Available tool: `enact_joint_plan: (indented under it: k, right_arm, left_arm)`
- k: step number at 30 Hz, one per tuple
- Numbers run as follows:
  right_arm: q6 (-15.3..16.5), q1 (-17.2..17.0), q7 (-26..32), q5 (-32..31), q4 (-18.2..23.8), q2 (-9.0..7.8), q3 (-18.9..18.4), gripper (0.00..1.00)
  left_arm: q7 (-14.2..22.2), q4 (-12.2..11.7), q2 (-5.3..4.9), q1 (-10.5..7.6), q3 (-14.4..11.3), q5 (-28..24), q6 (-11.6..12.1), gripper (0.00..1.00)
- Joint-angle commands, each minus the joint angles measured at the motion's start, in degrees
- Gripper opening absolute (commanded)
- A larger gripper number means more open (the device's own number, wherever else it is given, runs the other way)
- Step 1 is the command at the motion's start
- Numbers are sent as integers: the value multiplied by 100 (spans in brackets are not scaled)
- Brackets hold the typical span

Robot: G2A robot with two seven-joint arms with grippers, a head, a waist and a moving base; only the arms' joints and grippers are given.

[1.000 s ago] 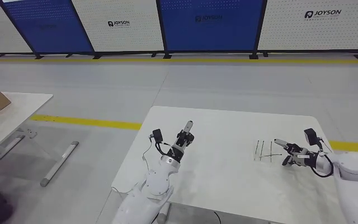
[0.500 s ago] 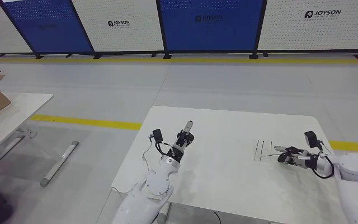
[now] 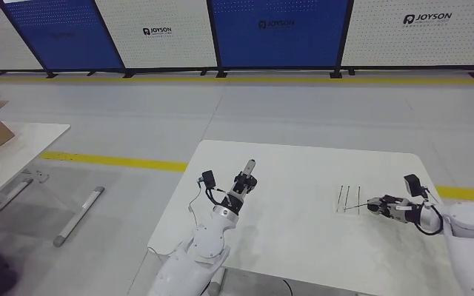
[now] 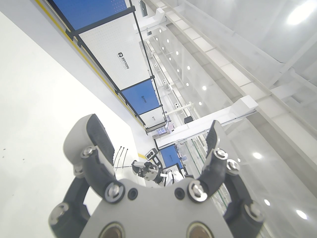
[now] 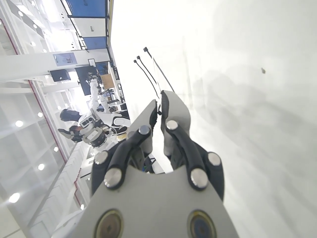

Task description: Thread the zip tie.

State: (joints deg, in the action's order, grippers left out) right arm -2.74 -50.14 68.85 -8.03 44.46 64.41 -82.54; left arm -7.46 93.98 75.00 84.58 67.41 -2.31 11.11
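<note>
Right gripper [image 5: 159, 99] closing on 1 zip tie [image 3: 356, 206]; left gripper [image 4: 154, 125] agape.

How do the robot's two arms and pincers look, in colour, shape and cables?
The left arm and right arm are white rounded shells with black joints. A black cable loops beside the left wrist. A small black camera block sits on each wrist. The left pincer and the right pincer each have two light grey fingers with black ribbed pads, black link bars and round silver screws.

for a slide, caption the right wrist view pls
Right tool closing on a zip tie over the white table, spare zip ties lying just ahead.
</note>
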Motion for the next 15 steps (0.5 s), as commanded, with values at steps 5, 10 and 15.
enact_joint_plan:
  k: [5,10,15]
  right_arm:
    - [36,16,6,96,-83,-30,28,0]
    - [211,-76,22,294,18,-81,-58,0]
    - [285,-336,-44,470,377,-174,-288,0]
  left_arm:
    - [0,0,0,0,0,0,0,100]
    - [0,0,0,0,0,0,0,100]
    - [0,0,0,0,0,0,0,100]
